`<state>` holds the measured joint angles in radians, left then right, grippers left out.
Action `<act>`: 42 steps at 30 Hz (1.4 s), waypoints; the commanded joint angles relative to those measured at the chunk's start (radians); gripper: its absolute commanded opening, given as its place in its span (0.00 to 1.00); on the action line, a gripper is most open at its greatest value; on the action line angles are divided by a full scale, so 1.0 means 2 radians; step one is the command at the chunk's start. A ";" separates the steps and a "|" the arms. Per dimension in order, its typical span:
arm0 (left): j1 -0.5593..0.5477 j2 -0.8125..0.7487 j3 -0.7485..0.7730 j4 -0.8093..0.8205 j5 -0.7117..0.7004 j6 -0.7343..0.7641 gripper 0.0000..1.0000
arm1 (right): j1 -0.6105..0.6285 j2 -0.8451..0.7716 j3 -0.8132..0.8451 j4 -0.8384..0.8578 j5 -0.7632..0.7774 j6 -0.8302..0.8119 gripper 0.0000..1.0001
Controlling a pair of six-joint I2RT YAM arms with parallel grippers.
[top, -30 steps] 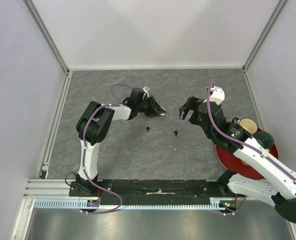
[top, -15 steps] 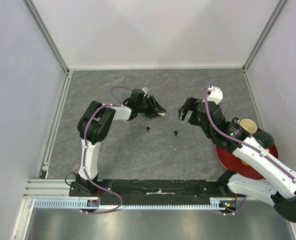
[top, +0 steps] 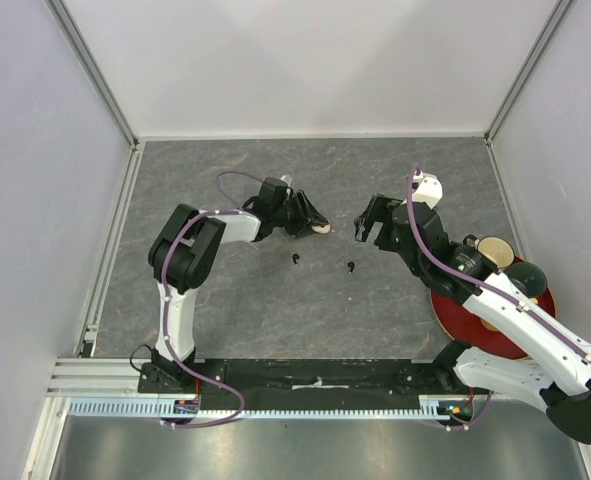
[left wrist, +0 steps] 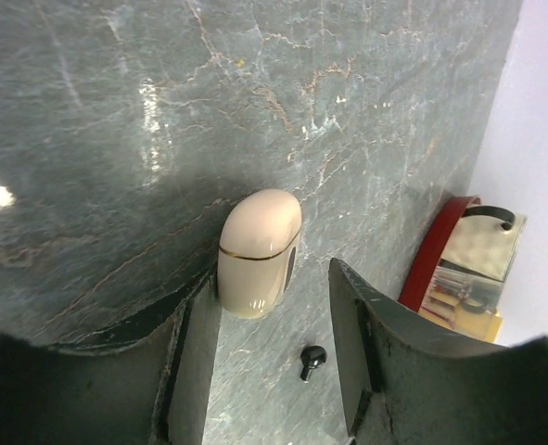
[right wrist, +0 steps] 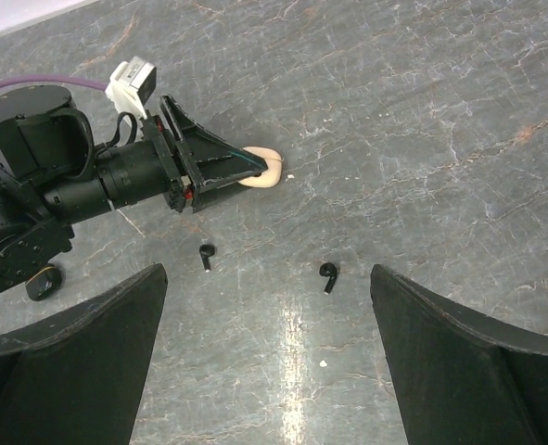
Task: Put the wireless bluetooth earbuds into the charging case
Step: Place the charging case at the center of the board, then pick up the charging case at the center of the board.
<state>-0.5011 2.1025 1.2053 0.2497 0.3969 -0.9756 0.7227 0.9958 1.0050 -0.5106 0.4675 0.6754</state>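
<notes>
Jaws of the left gripper (left wrist: pixel 272 306) are parted around the charging case (left wrist: pixel 258 248), unclamped; those of the right gripper (right wrist: pixel 266 278) are spread wide. 2 black earbuds (right wrist: pixel 328 274) are seen loose on the table (right wrist: pixel 440 111). Risk: the case could be dragged or tipped by a finger.

The desk (top: pixel 275 310) is dark grey stone-patterned, crossed by thin pale and rust-tinted veins, with white glare spots. In the left wrist view, centre frame, the charging case (left wrist: pixel 258 248) is glossy cream-white with a fine gold line round its seam. Two earbuds (right wrist: pixel 206 257) (right wrist: pixel 328 274) in the lower middle of the right wrist view are black. The left gripper (left wrist: pixel 272 273) and right gripper (right wrist: pixel 269 273) are matt black. At the right of the top view, the plate (top: pixel 475 330) is deep red. The cable (top: pixel 237 178) is purple.
</notes>
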 commanded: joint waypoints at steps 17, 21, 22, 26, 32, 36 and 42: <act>0.001 -0.243 -0.041 -0.175 -0.216 0.252 0.58 | -0.002 0.007 0.011 0.004 -0.012 -0.012 0.98; 0.006 -0.303 -0.045 -0.267 -0.203 0.397 0.58 | -0.002 0.007 0.006 0.009 -0.012 -0.019 0.98; 0.007 -0.323 -0.050 -0.283 -0.201 0.468 0.59 | -0.002 0.007 0.004 0.010 -0.011 -0.021 0.98; 0.017 -0.355 -0.055 -0.350 -0.184 0.628 0.64 | -0.003 0.011 0.004 0.015 -0.022 -0.029 0.98; 0.105 -0.362 -0.050 -0.463 -0.113 0.791 0.64 | -0.003 0.025 0.022 0.015 -0.054 -0.054 0.98; 0.171 -0.359 -0.058 -0.538 -0.091 0.853 0.64 | -0.003 0.030 0.027 0.008 -0.070 -0.061 0.98; 0.236 -0.328 -0.080 -0.600 -0.003 0.897 0.64 | -0.004 0.033 0.027 0.005 -0.070 -0.065 0.98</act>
<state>-0.0662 1.4097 1.0763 -0.8177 0.2478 0.6662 0.7200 1.0595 1.0145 -0.5102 0.3378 0.5682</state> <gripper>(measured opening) 0.641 0.979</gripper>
